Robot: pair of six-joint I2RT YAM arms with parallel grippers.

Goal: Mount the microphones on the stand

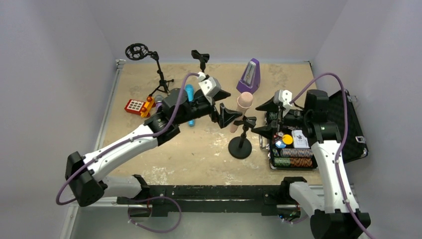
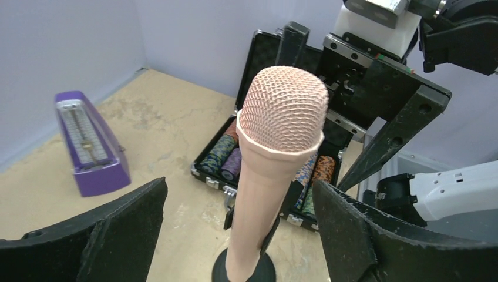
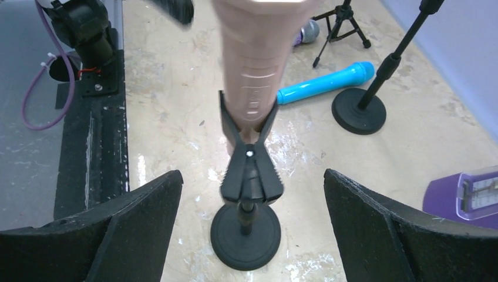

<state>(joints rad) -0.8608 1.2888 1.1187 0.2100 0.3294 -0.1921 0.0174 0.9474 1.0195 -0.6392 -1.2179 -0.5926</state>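
The pale pink microphone [image 1: 244, 107] stands tilted in the black clip [image 3: 249, 170] of a round-base stand [image 1: 240, 148] at the table's middle. My left gripper [image 1: 229, 107] is open just left of it, with one finger on each side of the body in the left wrist view [image 2: 239, 188], not touching. My right gripper [image 1: 260, 118] is open just right of the stand, empty, facing the clip [image 3: 252, 175]. The sky-blue microphone [image 1: 189, 102] lies on the table, partly under my left arm. The glittery purple microphone [image 3: 305, 32] lies beyond it by a tripod.
A tripod stand with a round shock mount [image 1: 137, 51] and a second round-base clip stand [image 1: 200, 57] stand at the back. A purple metronome [image 1: 250, 77] is behind the pink microphone. An open case of poker chips [image 1: 293, 144] lies at right. A red toy [image 1: 137, 105] lies at left.
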